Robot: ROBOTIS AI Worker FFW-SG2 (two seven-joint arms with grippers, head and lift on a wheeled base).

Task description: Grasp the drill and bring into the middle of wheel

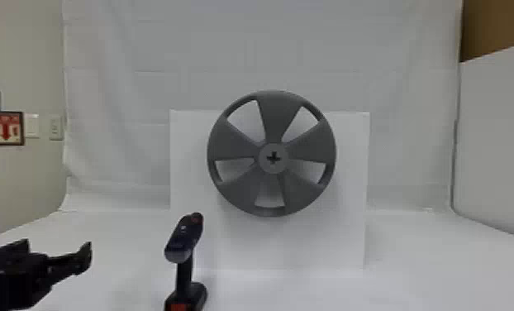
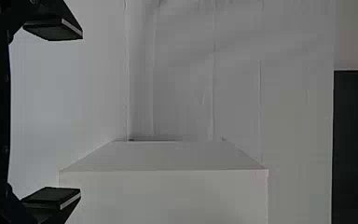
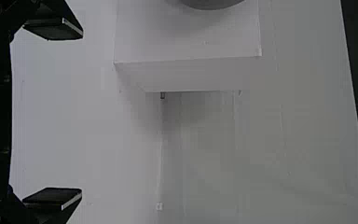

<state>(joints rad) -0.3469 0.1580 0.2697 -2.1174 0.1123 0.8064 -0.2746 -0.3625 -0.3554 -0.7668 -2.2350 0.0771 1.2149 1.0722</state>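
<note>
In the head view my left gripper (image 1: 58, 252) is at the lower left, open, to the left of the drill (image 1: 184, 244) and apart from it. The dark drill stands upright on the white surface, its base at the bottom edge. Behind it and to the right, a grey five-spoked wheel (image 1: 272, 111) with a cross-shaped hole at its hub is mounted on a white box. In the left wrist view my left gripper (image 2: 81, 114) has nothing between its spread fingers. My right gripper (image 3: 81, 114), in the right wrist view, is likewise open, with part of the wheel (image 3: 212, 3) beyond.
The white box (image 1: 310, 244) holding the wheel stands on the white-covered table (image 1: 425, 264). White cloth (image 1: 409, 91) hangs behind it, and a white panel (image 1: 500, 136) bounds the right side. Side faces of the box show in both wrist views.
</note>
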